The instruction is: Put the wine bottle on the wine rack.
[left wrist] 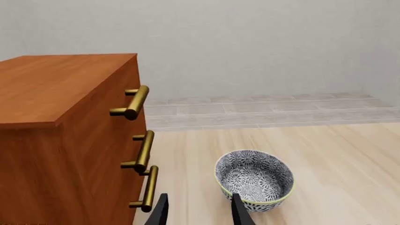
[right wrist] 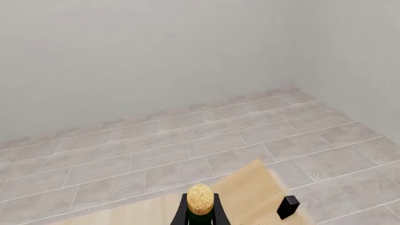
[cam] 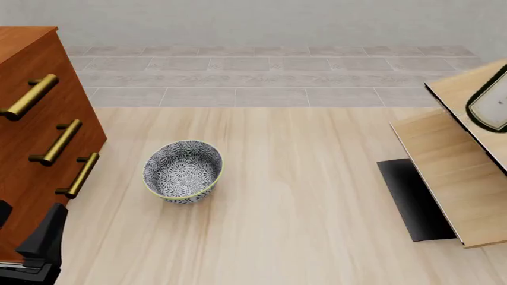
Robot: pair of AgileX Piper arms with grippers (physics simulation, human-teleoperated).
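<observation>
The wine bottle (cam: pixel 490 107) shows only as a dark green edge with a white label at the front view's right border, over the upper panel of the pale-wood wine rack (cam: pixel 452 172). I cannot tell whether it touches the panel. In the right wrist view its tan cork (right wrist: pixel 200 198) sits between the dark fingers of my right gripper (right wrist: pixel 200 214), which is shut on the neck. My left gripper (left wrist: pixel 200 213) is open and empty, low beside the cabinet, with the bowl just beyond its fingertips. It also shows at the bottom left of the front view (cam: pixel 38 240).
A reddish-brown drawer cabinet (cam: pixel 32 89) with brass handles (left wrist: pixel 134 104) stands at the left. A blue-white patterned bowl (cam: pixel 182 171) sits on the wooden table left of centre. The rack's black base (cam: pixel 414 199) lies at the right. A grey tiled floor and wall lie beyond.
</observation>
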